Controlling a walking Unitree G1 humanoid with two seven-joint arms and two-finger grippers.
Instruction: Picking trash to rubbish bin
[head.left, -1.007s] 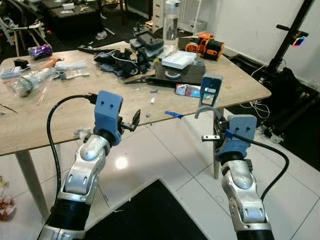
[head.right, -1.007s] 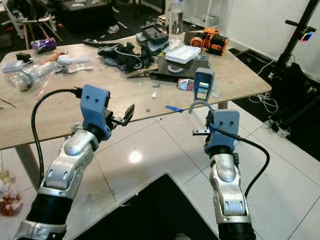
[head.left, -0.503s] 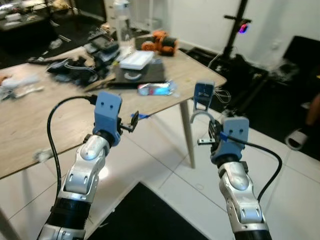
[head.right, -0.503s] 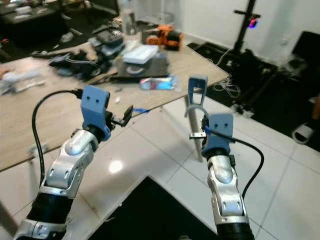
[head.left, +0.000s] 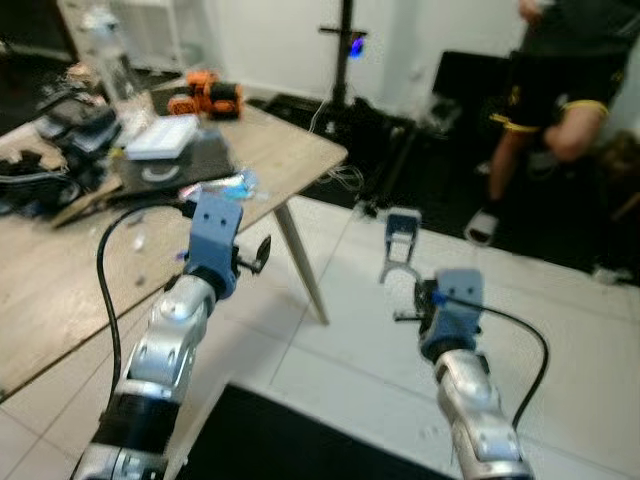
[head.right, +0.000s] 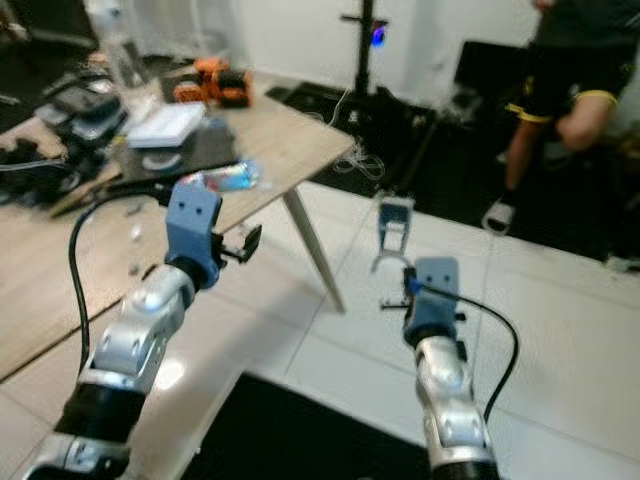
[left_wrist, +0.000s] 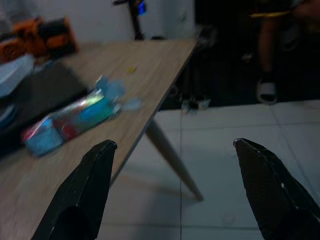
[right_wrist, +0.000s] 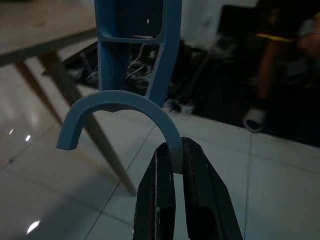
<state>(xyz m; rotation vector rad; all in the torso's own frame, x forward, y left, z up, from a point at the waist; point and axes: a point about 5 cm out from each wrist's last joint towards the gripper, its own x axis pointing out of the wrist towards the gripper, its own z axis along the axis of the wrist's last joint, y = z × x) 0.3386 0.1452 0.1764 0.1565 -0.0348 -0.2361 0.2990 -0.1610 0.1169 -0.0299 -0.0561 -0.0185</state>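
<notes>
Right pincer (right_wrist: 172, 165) grips a blue hooked piece (right_wrist: 131, 60); left pincer (left_wrist: 175, 192) gapes empty

No legible text.
Nothing is reading clearly: the shiny wrapper (left_wrist: 65, 120) on the worktop (left_wrist: 130, 65) is showing only blurred colours.

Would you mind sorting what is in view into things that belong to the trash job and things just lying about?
Job: blue plastic piece pinched in the right gripper; shiny wrapper on the table edge; open left gripper.

Lying about: orange tool, white tray, black stand.
</notes>
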